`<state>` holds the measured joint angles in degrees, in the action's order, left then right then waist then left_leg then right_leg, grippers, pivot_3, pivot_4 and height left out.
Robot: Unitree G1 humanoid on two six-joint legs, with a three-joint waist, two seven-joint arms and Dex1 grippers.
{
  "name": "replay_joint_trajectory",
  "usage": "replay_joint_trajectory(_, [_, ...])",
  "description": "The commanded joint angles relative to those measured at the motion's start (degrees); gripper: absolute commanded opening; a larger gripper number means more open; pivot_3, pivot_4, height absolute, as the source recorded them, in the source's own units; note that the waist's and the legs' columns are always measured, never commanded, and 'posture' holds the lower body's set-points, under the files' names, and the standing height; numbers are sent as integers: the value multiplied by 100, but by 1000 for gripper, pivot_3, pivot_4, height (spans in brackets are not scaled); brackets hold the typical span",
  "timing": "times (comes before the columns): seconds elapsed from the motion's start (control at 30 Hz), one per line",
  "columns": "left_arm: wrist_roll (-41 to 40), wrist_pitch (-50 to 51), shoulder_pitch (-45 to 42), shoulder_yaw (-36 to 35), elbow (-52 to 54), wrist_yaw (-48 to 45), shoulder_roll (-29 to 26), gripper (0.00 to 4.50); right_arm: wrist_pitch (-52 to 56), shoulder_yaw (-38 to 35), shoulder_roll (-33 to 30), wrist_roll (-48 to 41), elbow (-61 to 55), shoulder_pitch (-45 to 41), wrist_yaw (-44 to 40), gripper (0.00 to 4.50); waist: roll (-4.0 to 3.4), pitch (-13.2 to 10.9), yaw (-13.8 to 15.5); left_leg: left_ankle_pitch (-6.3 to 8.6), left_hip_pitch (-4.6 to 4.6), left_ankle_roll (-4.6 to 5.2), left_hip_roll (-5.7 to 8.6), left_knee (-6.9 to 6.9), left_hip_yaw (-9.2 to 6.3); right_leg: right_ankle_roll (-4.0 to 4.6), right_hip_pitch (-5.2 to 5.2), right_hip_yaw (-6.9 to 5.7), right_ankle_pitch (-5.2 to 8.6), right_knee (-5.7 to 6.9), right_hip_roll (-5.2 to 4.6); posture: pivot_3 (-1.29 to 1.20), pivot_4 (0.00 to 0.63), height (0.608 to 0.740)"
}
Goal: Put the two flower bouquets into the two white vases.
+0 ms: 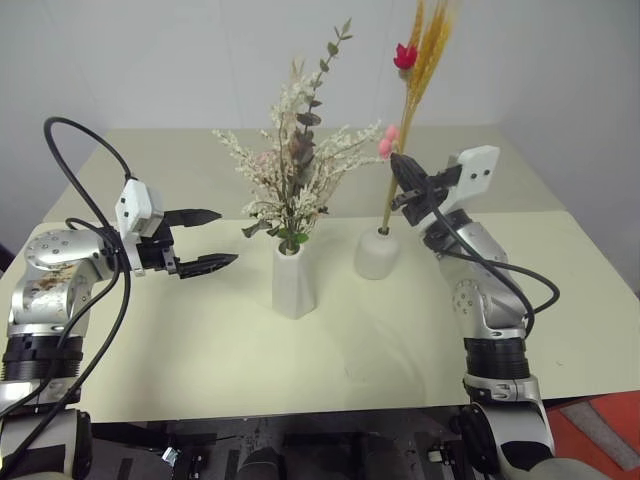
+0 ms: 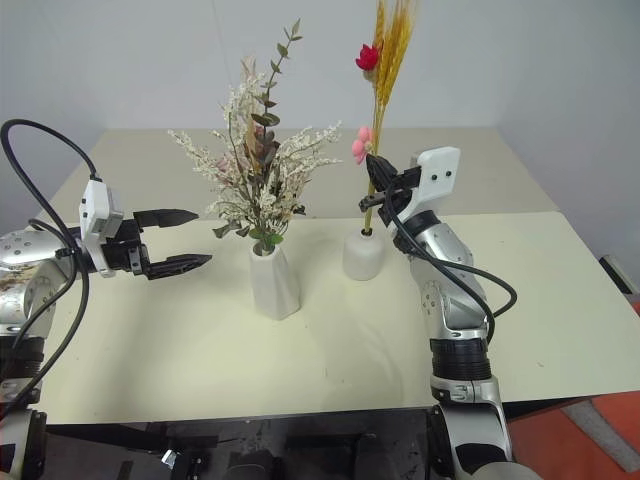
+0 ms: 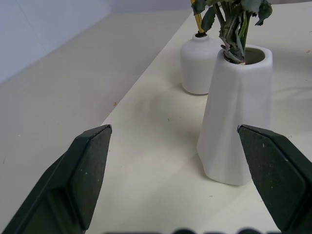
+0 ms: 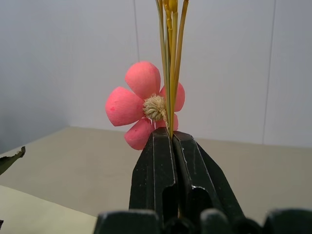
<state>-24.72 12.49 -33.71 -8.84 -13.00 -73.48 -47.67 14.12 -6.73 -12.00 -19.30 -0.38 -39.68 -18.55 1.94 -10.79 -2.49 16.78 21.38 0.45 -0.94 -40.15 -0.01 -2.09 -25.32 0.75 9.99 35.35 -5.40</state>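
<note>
The right gripper [image 1: 407, 190] is clamped on the wheat-stalk bundle [image 1: 405, 120], steadying its stems in the short vase [image 1: 377, 252]. The bushy bouquet [image 1: 298, 170] stands unaided in the tall vase [image 1: 293, 278], so the left gripper [image 1: 208, 240] waits beside it, jaws spread and empty

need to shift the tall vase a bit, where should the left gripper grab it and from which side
Grip the tall vase low on its wider lower body, coming level from the robot's left, where the open left gripper already faces it. The bushy bouquet crowds the mouth, so probably avoid the top.
</note>
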Motion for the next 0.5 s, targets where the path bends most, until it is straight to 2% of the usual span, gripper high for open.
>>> replay_joint_trajectory(0.03, [-14, -109, 17, -65, 213, 28, -28, 4500, -108, -1, 3, 10, -79, -101, -14, 52, 0, 0, 0, 0, 0, 0, 0, 0, 0, 0, 0, 0, 0, 0, 0, 0, 150, 740])
replay_joint_trajectory(0.5, [-40, -110, 54, -96, 235, 49, -10, 4500, -53, 56, -8, -1, -233, -102, -17, 52, 0, 0, 0, 0, 0, 0, 0, 0, 0, 0, 0, 0, 0, 0, 0, 0, 150, 740])
